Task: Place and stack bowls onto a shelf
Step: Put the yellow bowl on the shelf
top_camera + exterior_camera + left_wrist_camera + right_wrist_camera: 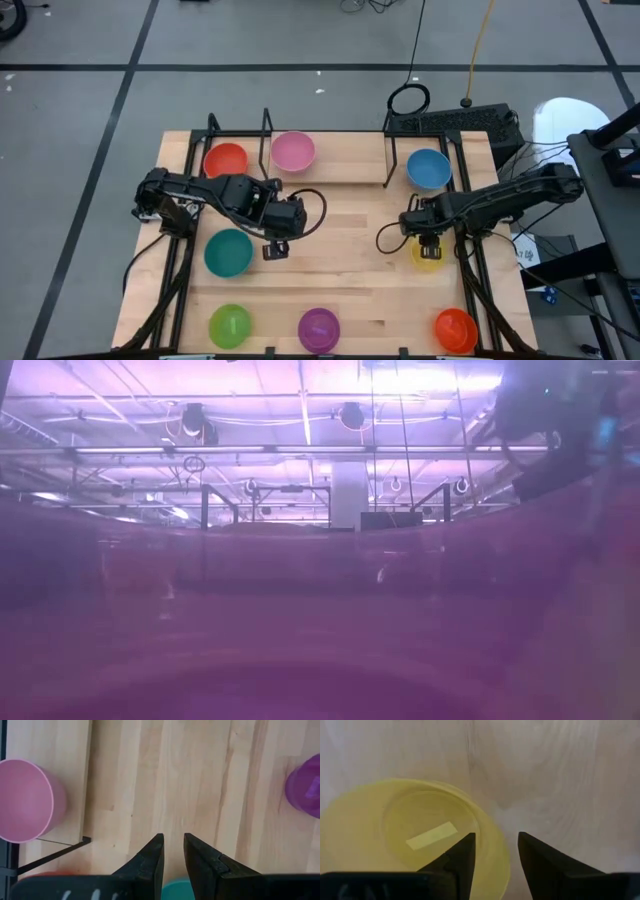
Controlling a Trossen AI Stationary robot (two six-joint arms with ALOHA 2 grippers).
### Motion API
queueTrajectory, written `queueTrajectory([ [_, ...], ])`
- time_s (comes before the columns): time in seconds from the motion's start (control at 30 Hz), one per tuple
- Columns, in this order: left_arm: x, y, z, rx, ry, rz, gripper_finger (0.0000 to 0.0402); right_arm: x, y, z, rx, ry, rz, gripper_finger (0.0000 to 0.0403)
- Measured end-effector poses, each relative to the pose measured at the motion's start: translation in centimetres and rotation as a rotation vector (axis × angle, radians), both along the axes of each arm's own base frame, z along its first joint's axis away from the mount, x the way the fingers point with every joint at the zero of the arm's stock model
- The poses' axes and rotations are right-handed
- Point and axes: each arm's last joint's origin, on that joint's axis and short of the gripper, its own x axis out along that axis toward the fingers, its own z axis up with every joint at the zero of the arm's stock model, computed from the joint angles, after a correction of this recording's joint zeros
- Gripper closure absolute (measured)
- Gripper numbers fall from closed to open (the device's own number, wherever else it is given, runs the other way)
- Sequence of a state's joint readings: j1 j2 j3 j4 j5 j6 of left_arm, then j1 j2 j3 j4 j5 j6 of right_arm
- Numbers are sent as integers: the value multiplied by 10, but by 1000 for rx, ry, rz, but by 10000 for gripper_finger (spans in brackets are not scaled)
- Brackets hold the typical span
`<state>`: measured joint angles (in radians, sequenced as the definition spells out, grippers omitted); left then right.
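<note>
My right gripper [428,246] [495,836] points down over the yellow bowl [428,257] [415,835], which sits upright on the table. It is open, one finger inside the bowl's rim [501,862] and one outside, with gaps showing. My left gripper [275,248] [173,836] hangs open and holds nothing, over bare wood beside the teal bowl [229,252] [177,890]. On the shelf [345,172] at the far side stands the pink bowl, with the red bowl and the blue bowl [428,168] on the table to its left and right.
Along the near edge stand a green bowl [230,324], a purple bowl [318,328] [306,785] and an orange-red bowl [455,329]. The shelf's black rods [268,125] rise at the far side. A purple haze fills most of the low view. Bare wood lies mid-table.
</note>
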<state>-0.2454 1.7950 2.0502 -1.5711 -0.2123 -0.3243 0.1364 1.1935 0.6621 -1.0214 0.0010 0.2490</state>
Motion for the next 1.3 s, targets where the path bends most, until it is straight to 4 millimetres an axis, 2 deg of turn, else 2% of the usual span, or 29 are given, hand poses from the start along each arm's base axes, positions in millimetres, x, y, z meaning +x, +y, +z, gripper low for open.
queueTrajectory([
  [0.13, -1, -2, 0, -1, 0, -5, 321, 2, 0, -4, -2, 31, 5, 296],
  [0.3, -1, -5, 0, -5, -3, 0, 321, 3, 1, -5, 1, 27, 3, 385],
  [0.43, -2, -7, 0, -5, -3, -5, 321, 5, 1, -3, 5, 3, -1, 397],
  [0.53, -2, -8, 0, -7, -4, -2, 321, 12, 2, 8, 6, -23, 0, 400],
  [0.7, -2, -8, 0, -8, -4, 1, 321, 29, 4, 48, -2, -92, 30, 402],
  [0.9, -2, -8, 0, -8, -4, 1, 321, 44, -4, 116, -164, -233, 27, 402],
  [1.1, -2, -8, 0, -10, -5, 9, 321, 57, -30, 172, -267, -417, 25, 403],
  [1.3, -2, -7, 0, -6, -16, 53, 321, 80, -69, 196, -354, -512, 28, 403],
])
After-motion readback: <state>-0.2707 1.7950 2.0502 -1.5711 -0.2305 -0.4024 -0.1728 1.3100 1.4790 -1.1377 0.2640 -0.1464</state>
